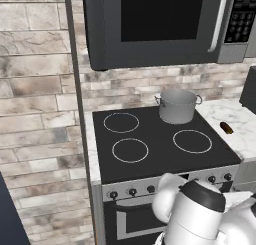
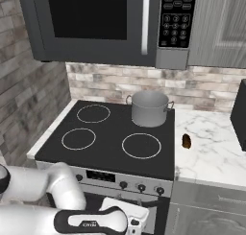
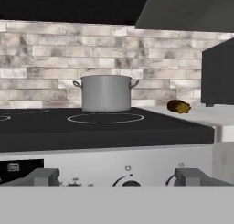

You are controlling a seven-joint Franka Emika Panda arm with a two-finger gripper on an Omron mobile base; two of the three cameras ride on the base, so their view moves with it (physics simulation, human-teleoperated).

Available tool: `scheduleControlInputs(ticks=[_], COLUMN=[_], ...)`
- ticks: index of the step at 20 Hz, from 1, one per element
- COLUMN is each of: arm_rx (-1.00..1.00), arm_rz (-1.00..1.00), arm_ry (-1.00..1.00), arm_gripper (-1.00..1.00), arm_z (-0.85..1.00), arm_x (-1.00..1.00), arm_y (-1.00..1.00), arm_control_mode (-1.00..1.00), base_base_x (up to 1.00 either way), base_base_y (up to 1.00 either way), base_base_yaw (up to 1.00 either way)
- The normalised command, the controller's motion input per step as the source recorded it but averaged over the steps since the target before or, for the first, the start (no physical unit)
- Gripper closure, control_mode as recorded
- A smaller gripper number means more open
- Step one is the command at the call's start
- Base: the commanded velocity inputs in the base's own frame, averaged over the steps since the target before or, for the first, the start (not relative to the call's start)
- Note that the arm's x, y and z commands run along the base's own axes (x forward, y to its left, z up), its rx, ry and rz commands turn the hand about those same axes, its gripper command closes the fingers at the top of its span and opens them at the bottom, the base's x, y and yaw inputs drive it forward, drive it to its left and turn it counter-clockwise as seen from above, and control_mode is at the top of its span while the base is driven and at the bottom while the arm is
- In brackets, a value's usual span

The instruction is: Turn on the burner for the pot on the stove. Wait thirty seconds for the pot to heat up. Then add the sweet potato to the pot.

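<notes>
Nearest the cameras, the white robot arm (image 1: 200,214) is folded low in front of the stove (image 2: 115,138), its hand level with the steel control panel. In the hand view the two dark fingers (image 3: 39,176) stand wide apart with nothing between them, and the gripper (image 3: 119,177) faces the row of small black knobs (image 2: 141,187); one of those knobs sits in the gap between the fingertips, close but not touched.

Above the knobs lies the flat black glass top, marked with four thin white rings. The two front rings and the back left ring are bare.

On the back right ring stands the pot (image 1: 177,106), a grey brushed-metal cylinder with two small loop handles and no lid. It is upright.

To the right of the stove a white marbled worktop (image 2: 211,147) begins. The sweet potato (image 2: 186,141), a small brown oblong lump with an orange tinge, lies on it just beside the stove's edge, forward and right of the pot and apart from it.

A dark boxy appliance (image 2: 239,114) stands further right on the worktop. Behind everything runs a pale brick wall (image 1: 35,89), and a dark microwave (image 2: 96,23) with a keypad hangs above the stove.
</notes>
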Motion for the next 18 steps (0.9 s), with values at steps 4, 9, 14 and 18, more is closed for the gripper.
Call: scheduleControlInputs(ticks=[4, 9, 14, 18], arm_rx=[0.0, 0.0, 0.0, -0.05], arm_rz=[0.0, 0.0, 0.0, 0.01], arm_ry=[0.0, 0.0, 0.0, 0.05], arm_gripper=[-1.0, -1.0, -1.0, -1.0], arm_z=[-0.02, 0.0, -0.06, -0.27], arm_x=[0.24, 0.28, 0.26, 0.09], arm_y=[-0.08, -0.08, -0.06, -0.03], arm_control_mode=[-1.0, -1.0, -1.0, -1.0], base_base_x=[0.0, 0.0, 0.0, 0.0], base_base_y=[0.0, 0.0, 0.0, 0.0], base_base_yaw=[0.0, 0.0, 0.0, 0.0])
